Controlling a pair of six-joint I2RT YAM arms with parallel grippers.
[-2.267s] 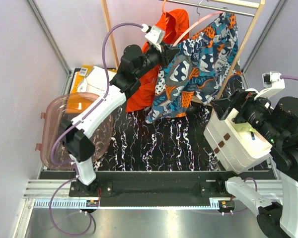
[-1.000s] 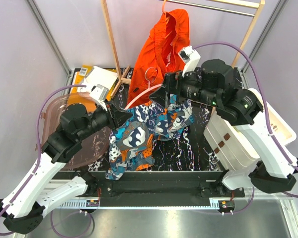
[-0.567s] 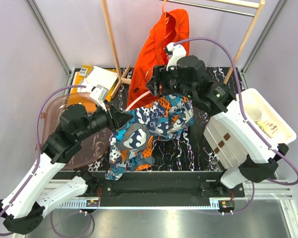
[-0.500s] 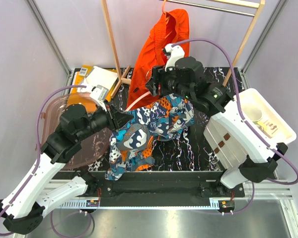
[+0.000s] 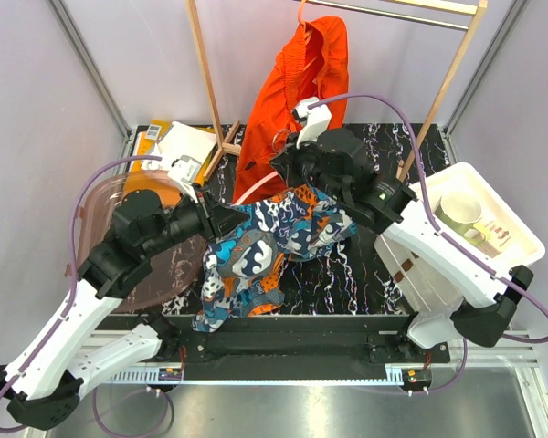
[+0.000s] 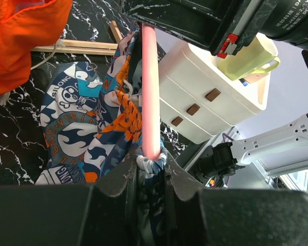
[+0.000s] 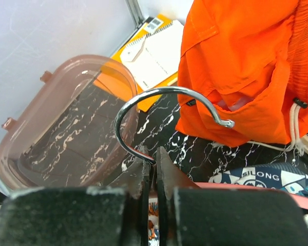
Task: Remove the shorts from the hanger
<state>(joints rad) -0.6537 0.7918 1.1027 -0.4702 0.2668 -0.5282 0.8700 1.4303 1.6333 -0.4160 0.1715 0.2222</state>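
Hanging alone on the rail [image 5: 393, 15] now, the orange shorts [image 5: 297, 91] are staying at the back, while the patterned shorts [image 5: 265, 251] — up on that rail a couple of seconds ago — are lying low over the table [image 5: 347, 283], sagging between the two arms toward the near edge. They are still riding on the pink hanger [image 6: 149, 77], so this pair is off the rail but not off the hanger. The right gripper [image 7: 154, 163] is no longer working at the cloth; it is pressing its fingers together on the wire at the foot of the metal hook [image 7: 164, 90]. The left gripper [image 6: 150, 171] is pinching the hanger's far end, catching bunched cloth and a white cord [image 6: 146, 161] with it. With both ends held, sliding the cloth off the pink bar looks like the step remaining — then the orange pair.
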